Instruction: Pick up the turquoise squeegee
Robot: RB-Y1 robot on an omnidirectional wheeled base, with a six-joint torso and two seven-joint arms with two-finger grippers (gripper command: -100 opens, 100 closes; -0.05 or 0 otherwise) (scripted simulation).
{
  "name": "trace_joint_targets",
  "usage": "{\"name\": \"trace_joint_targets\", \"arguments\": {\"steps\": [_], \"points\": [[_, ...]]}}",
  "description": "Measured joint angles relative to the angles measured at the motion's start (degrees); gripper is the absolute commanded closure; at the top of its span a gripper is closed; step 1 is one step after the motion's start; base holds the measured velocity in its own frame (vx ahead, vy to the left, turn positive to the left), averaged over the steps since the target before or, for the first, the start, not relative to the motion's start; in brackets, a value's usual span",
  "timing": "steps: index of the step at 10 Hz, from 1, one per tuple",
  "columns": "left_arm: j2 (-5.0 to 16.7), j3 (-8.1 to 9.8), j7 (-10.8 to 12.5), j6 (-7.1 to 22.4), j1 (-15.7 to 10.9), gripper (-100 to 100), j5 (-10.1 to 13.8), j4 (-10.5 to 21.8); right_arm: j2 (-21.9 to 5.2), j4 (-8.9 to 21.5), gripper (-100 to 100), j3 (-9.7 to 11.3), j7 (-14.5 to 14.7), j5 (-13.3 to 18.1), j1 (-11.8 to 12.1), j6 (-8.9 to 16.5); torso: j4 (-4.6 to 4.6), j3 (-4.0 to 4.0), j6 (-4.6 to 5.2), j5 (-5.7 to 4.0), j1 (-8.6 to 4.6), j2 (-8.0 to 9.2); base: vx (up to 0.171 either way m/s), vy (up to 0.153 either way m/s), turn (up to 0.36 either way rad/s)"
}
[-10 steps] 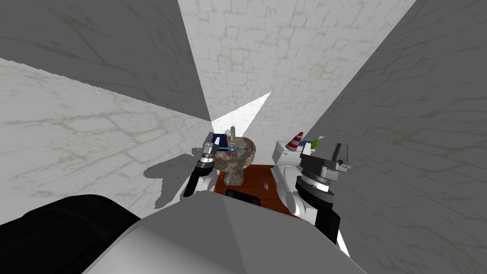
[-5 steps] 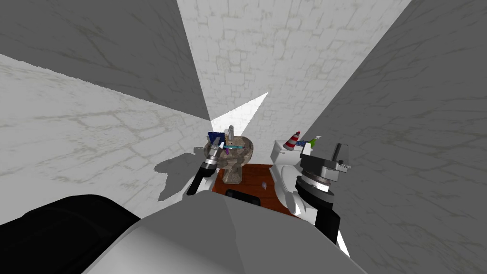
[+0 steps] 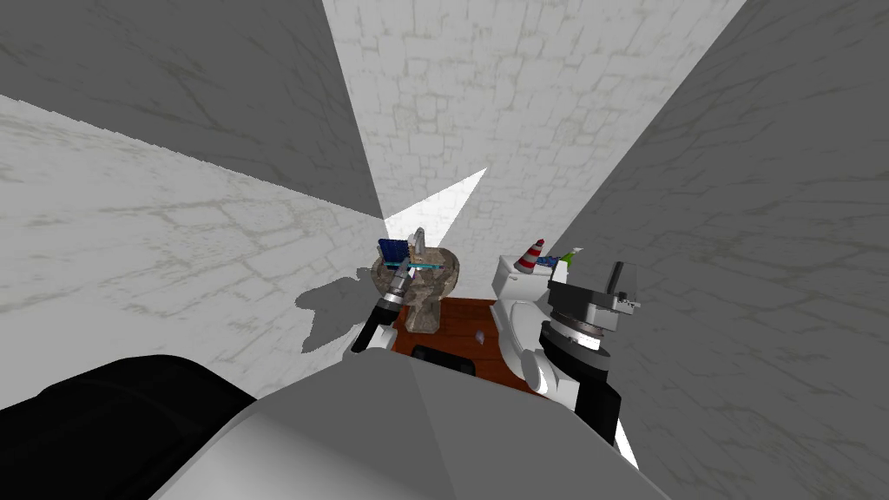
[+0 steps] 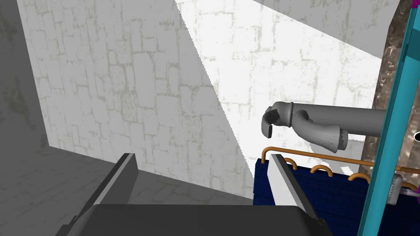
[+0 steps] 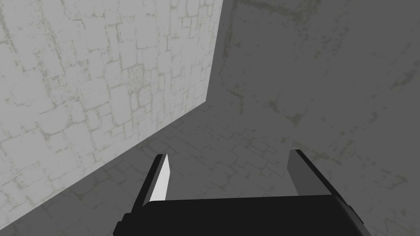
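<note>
The turquoise squeegee (image 3: pixel 428 266) lies across the top of a brown marbled pedestal sink (image 3: pixel 427 299). In the left wrist view its long turquoise bar (image 4: pixel 389 123) runs beside my left gripper (image 4: pixel 202 159), outside the fingers. That gripper (image 3: pixel 406 267) hovers open over the sink's left rim, with nothing between its fingers. Just past one finger (image 4: pixel 287 184) is a dark blue thing with orange loops (image 4: pixel 336 196). My right gripper (image 3: pixel 612 291) is held up by the toilet, and the right wrist view shows this gripper (image 5: pixel 229 157) open and empty.
A grey faucet (image 4: pixel 311 125) juts over the sink beyond my left fingers. The white toilet (image 3: pixel 519 325) stands right of the sink, with a red-and-white striped cone (image 3: pixel 530 257) and a green item (image 3: pixel 569 257) on its tank. Stone walls close in on both sides; the floor (image 3: pixel 469 325) is red-brown.
My left arm has swung rightwards and forwards, from the sink's left side to over its rim at the squeegee. The right arm has not moved.
</note>
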Motion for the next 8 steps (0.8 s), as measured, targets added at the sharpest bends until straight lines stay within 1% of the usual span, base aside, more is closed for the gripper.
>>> {"name": "trace_joint_targets", "arguments": {"steps": [1,2,3,6,7,8], "points": [[-0.03,-0.36,0.40,0.72,-0.45,-100,0.07,1.98,0.00,0.00,0,0.00,0.00,0.00,0.00,0.00,-0.01,-0.01,0.00,-0.01,-0.01,-0.03,-0.005,-0.065,0.034],[-0.03,-0.85,0.87,1.35,-0.10,-100,0.16,3.01,0.00,0.00,0,0.00,0.00,0.00,0.00,0.00,-0.01,-0.03,-0.01,0.00,0.04,-0.06,0.003,-0.047,0.039],[-0.49,-1.61,1.18,2.69,0.53,-100,0.10,3.16,0.00,0.00,0,0.00,0.00,0.00,0.00,0.00,-0.02,-0.05,-0.01,0.01,0.10,-0.09,0.008,-0.025,0.010],[-0.16,-1.24,2.67,3.83,-0.30,-100,0.99,6.76,-0.01,0.00,0,-0.01,0.00,0.00,0.01,0.00,-0.04,-0.11,-0.01,0.07,0.35,-0.20,0.028,0.008,0.023],[0.02,-0.87,3.36,4.88,-0.54,-100,1.62,7.66,-0.01,0.00,0,-0.01,0.00,0.00,0.01,0.00,-0.05,-0.14,-0.01,0.08,0.39,-0.25,0.060,0.022,0.025],[-0.27,-0.52,3.77,6.08,-1.00,-100,2.26,8.80,-0.01,0.00,0,-0.01,0.00,0.00,0.01,0.00,-0.07,-0.18,-0.01,0.08,0.40,-0.32,0.061,0.022,0.017]]}}
